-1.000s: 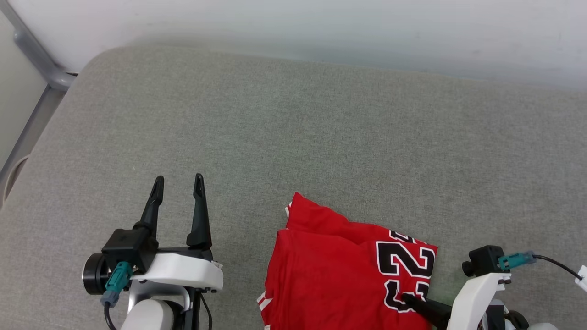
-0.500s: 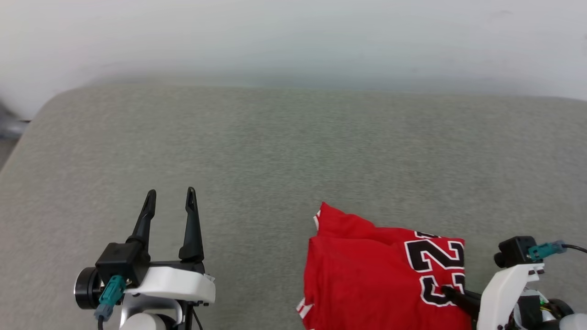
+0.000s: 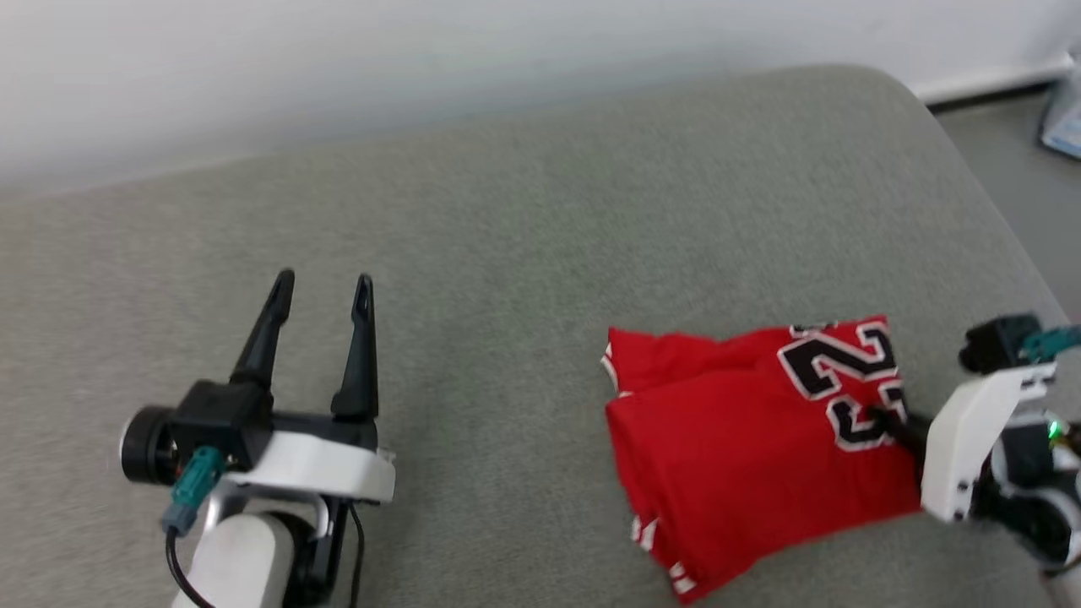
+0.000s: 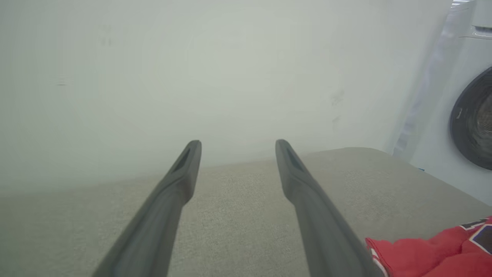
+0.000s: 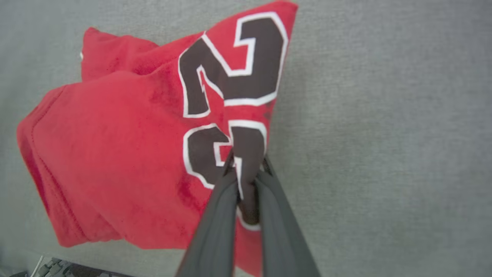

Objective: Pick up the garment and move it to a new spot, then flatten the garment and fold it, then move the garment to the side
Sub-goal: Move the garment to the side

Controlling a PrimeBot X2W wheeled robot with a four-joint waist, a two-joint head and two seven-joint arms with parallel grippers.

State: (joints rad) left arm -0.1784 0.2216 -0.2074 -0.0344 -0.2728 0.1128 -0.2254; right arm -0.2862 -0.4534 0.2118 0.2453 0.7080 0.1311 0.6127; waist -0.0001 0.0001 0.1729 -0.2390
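The garment (image 3: 743, 439) is a red jersey folded into a compact bundle, with a black-and-white number on its right part. It lies on the grey cushion (image 3: 524, 279) at the right. My right gripper (image 3: 878, 415) is shut on the garment's edge at the number (image 5: 234, 115), with a fold of cloth pinched between its fingers (image 5: 219, 207). My left gripper (image 3: 321, 283) stands open over bare cushion at the left, well apart from the garment (image 4: 434, 254), whose corner shows at the lower right of the left wrist view. Nothing is between the left fingers (image 4: 180, 177).
The cushion's rounded right corner (image 3: 912, 93) drops to grey floor (image 3: 1005, 160). A pale wall (image 3: 422, 59) runs behind the cushion. A white washing machine (image 4: 469, 115) with a dark round door stands to the right in the left wrist view.
The head view has swung right, bringing the cushion's right corner into sight. The right gripper stays shut on the garment; the bundle has turned and shifted with it. The left gripper stays open.
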